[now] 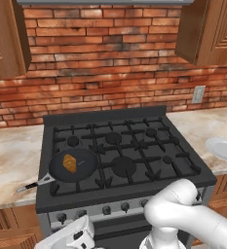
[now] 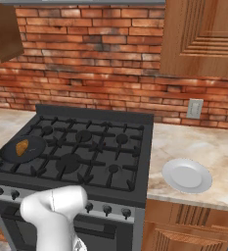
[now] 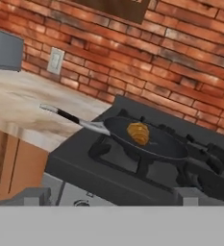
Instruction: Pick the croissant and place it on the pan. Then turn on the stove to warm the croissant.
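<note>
The croissant (image 1: pixel 69 163) (image 2: pixel 22 147) (image 3: pixel 138 133) lies in the black pan (image 1: pixel 88 163) (image 2: pixel 34 146) (image 3: pixel 164 145). That pan sits on the front left burner of the stove (image 1: pixel 129 151) (image 2: pixel 86 147) (image 3: pixel 84 168), its handle (image 1: pixel 29 186) (image 3: pixel 65 115) pointing out over the left counter. My gripper (image 3: pixel 112 199) is open and holds nothing. It hangs low in front of the stove's left front corner, below the pan's level and apart from it. The dark knobs (image 1: pixel 106 209) (image 2: pixel 107 210) run along the grey front panel.
A white plate (image 1: pixel 224 148) (image 2: pixel 186 175) rests on the counter right of the stove. A grey box (image 3: pixel 3 48) stands on the left counter near a wall outlet (image 3: pixel 55 60). Brick wall behind, wooden cabinets above and below.
</note>
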Robot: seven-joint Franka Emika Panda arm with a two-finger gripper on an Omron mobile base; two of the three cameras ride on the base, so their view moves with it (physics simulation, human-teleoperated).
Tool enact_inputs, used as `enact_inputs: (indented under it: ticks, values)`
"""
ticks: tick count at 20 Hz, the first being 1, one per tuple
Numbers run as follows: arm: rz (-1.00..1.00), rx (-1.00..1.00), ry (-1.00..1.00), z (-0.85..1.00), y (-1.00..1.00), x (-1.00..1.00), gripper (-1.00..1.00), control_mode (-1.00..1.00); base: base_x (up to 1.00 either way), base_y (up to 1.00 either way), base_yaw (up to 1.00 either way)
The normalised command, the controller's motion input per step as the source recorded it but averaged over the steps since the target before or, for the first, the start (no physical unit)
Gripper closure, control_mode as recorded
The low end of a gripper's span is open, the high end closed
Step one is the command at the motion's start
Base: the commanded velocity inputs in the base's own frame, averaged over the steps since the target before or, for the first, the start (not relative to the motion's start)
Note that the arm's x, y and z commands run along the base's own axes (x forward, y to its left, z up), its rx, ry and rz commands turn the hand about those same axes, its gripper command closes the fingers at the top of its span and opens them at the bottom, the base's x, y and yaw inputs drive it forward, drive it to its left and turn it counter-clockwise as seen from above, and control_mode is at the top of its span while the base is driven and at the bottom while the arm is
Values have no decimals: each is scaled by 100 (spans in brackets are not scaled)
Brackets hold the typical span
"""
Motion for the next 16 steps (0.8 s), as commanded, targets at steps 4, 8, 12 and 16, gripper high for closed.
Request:
enact_inputs:
  ticks: [4,8,12,16]
  values:
    - [4,9,-7,-66,-16,-14,-100,-100,0,0,0]
    - [0,0,0,0,-2,1,-100,-100,0,0,0]
    - [1,2,-2,-33,-6,12,-100,-100,0,0,0]
    - [3,9,-4,-63,-16,43,-100,-100,0,0,0]
